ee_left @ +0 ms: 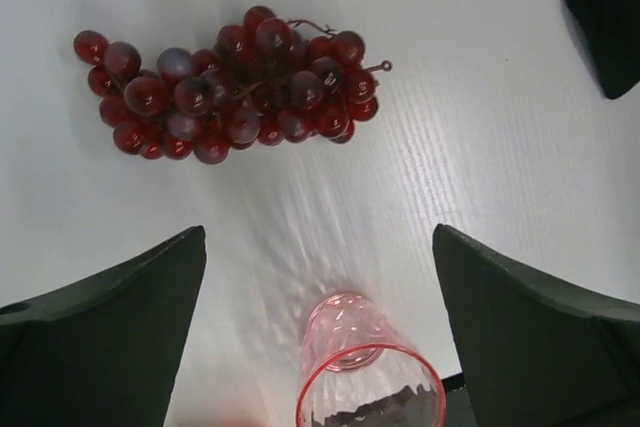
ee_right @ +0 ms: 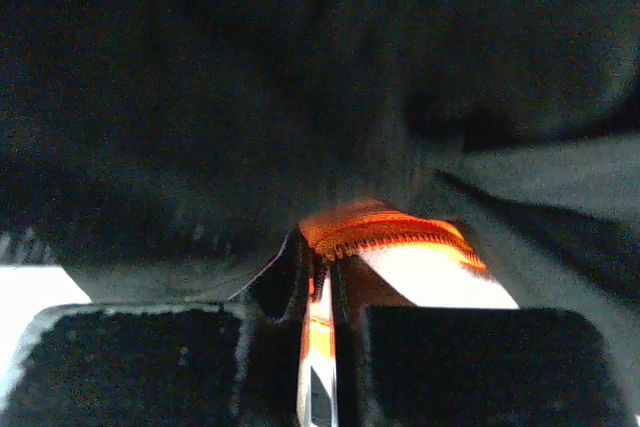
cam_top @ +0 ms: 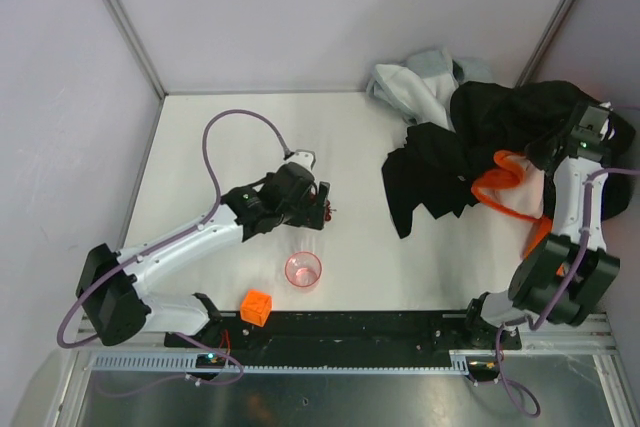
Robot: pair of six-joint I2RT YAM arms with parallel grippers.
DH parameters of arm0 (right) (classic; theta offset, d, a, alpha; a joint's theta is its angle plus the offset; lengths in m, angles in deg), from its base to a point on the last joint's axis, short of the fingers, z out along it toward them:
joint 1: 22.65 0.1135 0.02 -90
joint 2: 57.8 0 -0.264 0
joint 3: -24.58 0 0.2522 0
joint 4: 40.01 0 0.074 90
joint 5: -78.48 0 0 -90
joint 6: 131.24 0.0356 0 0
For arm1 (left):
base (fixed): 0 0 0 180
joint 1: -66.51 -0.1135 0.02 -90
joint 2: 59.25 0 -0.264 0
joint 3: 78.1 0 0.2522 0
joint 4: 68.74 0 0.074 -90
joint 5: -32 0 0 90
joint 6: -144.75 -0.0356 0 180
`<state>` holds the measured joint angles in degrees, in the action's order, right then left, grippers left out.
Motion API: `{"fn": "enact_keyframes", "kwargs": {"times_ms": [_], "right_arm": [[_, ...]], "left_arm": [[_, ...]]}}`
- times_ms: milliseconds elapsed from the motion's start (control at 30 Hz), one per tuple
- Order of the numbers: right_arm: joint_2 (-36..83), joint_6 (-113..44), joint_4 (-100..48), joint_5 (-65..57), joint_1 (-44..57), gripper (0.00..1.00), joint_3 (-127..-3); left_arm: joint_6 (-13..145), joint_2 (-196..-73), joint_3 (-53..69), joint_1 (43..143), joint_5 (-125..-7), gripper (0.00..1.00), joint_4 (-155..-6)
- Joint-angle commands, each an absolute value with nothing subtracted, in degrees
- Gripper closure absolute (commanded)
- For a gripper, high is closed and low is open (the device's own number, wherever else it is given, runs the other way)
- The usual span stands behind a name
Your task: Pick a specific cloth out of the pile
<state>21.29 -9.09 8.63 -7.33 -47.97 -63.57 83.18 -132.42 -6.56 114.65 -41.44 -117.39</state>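
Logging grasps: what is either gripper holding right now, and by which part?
Left gripper is open, holding nothing. Right gripper is closed to a slit inside the pile; whether it pinches anything cannot be told.

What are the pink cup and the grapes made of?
The pink cup looks like clear plastic: see-through, ribbed and shiny, though glass can't be ruled out. The grapes look fake, probably plastic or rubber: dark red, glossy, all evenly round on a thin brown stem, but real fruit is possible.

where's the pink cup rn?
Top view: pink cup stands upright left of centre near the front edge, between the orange cube and the grapes.
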Motion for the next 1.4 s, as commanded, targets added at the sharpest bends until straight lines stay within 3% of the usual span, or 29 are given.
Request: {"fn": "enact_keyframes", "kwargs": {"times_ms": [0, 467, 900, 1367], "right_arm": [[28.5, -11.8, 8.5, -11.5, -49.7, 1.00, -62.0], [41.5, -9.9, -2.6, 0.9, -58.4, 1.00, -47.3], [39.4, -9.8, -3.7, 4.4, -58.8, 1.00, -45.2], [39.0, -10.2, -4.3, 6.4, -58.8, 1.00, -43.8]], "left_arm": [[83.2, -134.1, -1.9, 115.0, -44.4, 0.00, -113.1], [85.1, -147.9, 11.2, 115.0, -55.9, 0.00, -108.1], [90.8, -175.4, 31.4, 114.9, -71.0, 0.00, -108.0], [94.2, -196.3, 50.8, 115.1, -78.8, 0.00, -108.0]]}}
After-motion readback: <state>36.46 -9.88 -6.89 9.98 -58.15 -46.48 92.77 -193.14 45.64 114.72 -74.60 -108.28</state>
